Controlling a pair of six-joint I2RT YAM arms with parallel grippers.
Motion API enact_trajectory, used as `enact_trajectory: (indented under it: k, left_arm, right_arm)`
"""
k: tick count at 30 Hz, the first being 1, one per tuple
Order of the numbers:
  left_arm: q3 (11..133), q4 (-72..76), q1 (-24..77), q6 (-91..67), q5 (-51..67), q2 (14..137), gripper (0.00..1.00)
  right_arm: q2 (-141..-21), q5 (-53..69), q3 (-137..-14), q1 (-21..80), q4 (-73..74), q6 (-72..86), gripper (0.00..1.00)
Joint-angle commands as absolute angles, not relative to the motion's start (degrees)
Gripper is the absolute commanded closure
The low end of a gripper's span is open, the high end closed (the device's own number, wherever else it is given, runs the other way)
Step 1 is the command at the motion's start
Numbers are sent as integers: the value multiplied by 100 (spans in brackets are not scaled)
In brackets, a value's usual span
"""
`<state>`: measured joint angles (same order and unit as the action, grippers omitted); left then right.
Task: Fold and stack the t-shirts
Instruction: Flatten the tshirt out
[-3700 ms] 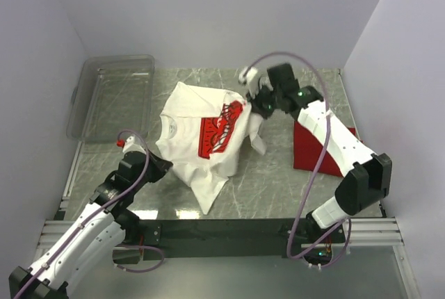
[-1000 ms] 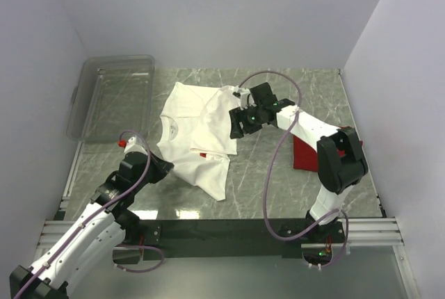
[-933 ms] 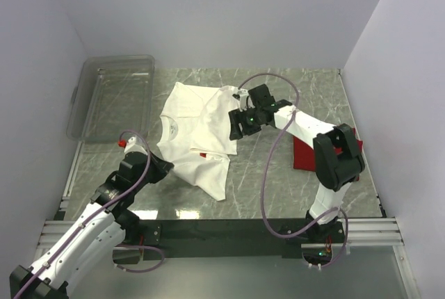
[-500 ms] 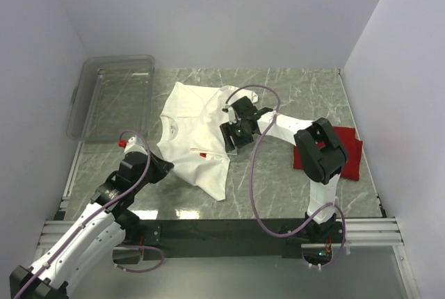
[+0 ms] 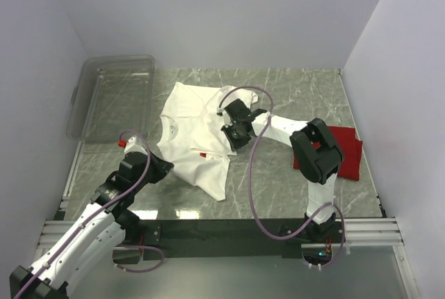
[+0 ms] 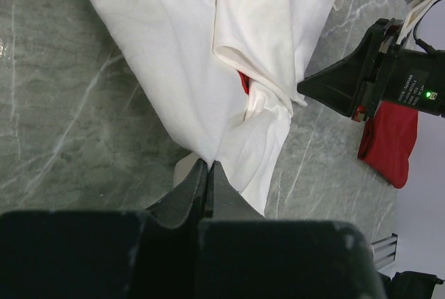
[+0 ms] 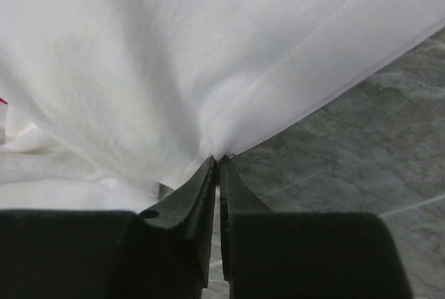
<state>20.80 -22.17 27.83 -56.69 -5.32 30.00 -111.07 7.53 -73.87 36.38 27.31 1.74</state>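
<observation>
Top view first. The left claw (image 5: 167,166) is tucked against the near-left edge of the white t-shirt (image 5: 195,128), and from up here its jaws are too small to read. The shirt spreads beyond and to the right of it, rumpled and partly folded over on the marble table (image 5: 292,90). The right claw (image 5: 233,137) sits at the shirt's right edge, cloth running off to its left. The red t-shirt (image 5: 348,151) lies well off to the right of that claw, flat on the table, partly hidden by the right arm. The clear bin (image 5: 111,94) stands beyond the left claw, up and to its left, apart from both shirts.

Over to the left wrist. The left claw (image 6: 208,168) has its fingers pressed together, nipping the white t-shirt (image 6: 181,42) right at its edge! Cloth fans out ahead of the tips, a sliver of red print (image 6: 243,82) peeking from a fold just beyond them. Far ahead to the right lies the red t-shirt (image 6: 389,139), with the right arm's black claw above it.

Now the right wrist. The right claw (image 7: 218,163) is clamped shut on the stitched hem of the white t-shirt (image 7: 174,49), which puckers at the tips. White cloth fills everything ahead and left; bare table (image 7: 361,139) shows to the right.
</observation>
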Motion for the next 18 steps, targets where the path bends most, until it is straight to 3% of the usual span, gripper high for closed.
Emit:
enact_trajectory:
  k: [1, 3, 10, 18]
  left_arm:
    - [2065, -2127, 2786, -5695, -536, 2918, 100]
    - [2092, -2276, 2786, -5783, -676, 2927, 100]
    - [2258, -2768, 2786, -6204, -949, 2962, 100]
    - [2706, -3523, 2786, -6670, -1063, 2505, 100]
  right_arm:
    - [-11180, 642, -7365, 3674, 3287, -306, 90]
    - [-10883, 493, -7356, 3534, 3366, -474, 100]
    - [-9415, 1614, -6797, 2506, 4358, -2062, 100]
    - [-6887, 1214, -4828, 1952, 4465, -2628, 100]
